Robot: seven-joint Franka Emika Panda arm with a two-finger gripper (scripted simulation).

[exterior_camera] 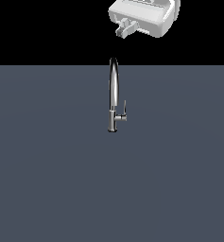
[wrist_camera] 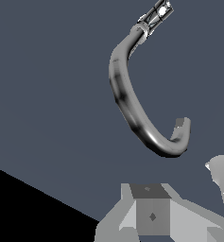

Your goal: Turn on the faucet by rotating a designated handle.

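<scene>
The chrome faucet (exterior_camera: 113,94) stands upright on the grey-blue surface, its arched spout rising from a short base. The handle (exterior_camera: 124,109) is a thin lever blade pointing up from a stub on the base, on the exterior view's right side. My gripper (exterior_camera: 125,28) hangs well above the spout's top and slightly to the exterior view's right, closed, holding nothing. In the wrist view the faucet (wrist_camera: 127,104) curves across the picture from above, with the handle (wrist_camera: 158,12) small at its base end. The gripper (wrist_camera: 186,203) shows its fingers (wrist_camera: 151,212) closed together.
The flat grey-blue surface (exterior_camera: 47,179) runs around the faucet on all sides. Behind its far edge the background is black. Nothing else stands on the surface.
</scene>
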